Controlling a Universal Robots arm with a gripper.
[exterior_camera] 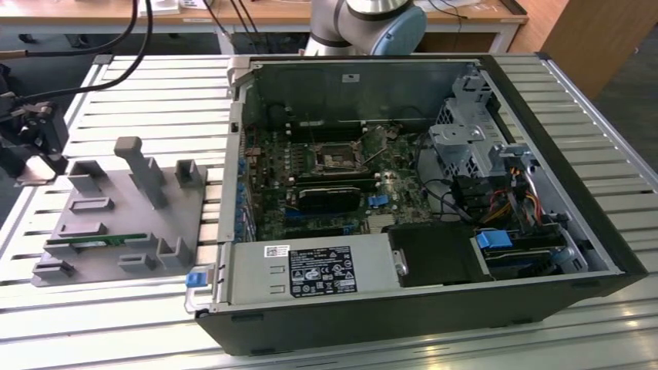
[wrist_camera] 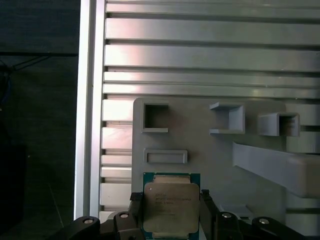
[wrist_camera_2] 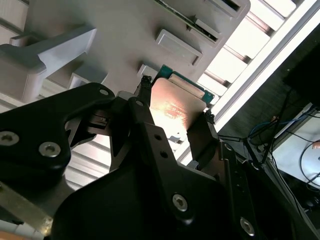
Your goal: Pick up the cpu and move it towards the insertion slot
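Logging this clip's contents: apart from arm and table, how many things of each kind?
Silver square cpu chip, in the black claw: 1
Dark square socket, silver frame: 1
Thin green memory stick: 1
Grey plastic fixture plate: 1
Black computer case: 1
Total: 5

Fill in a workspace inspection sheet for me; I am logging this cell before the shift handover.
Surface: slatted metal table bearing a grey fixture plate and an open computer case.
Job's things: cpu in the gripper, over the fixture plate; insertion slot inside the case, apart from the cpu.
Clutter: green memory stick on the fixture plate.
Grippers: gripper shut on the cpu's opposite edges.
Cables: black cables at the exterior view's left; coloured wires inside the case.
Surroundings: wooden desk behind the table.
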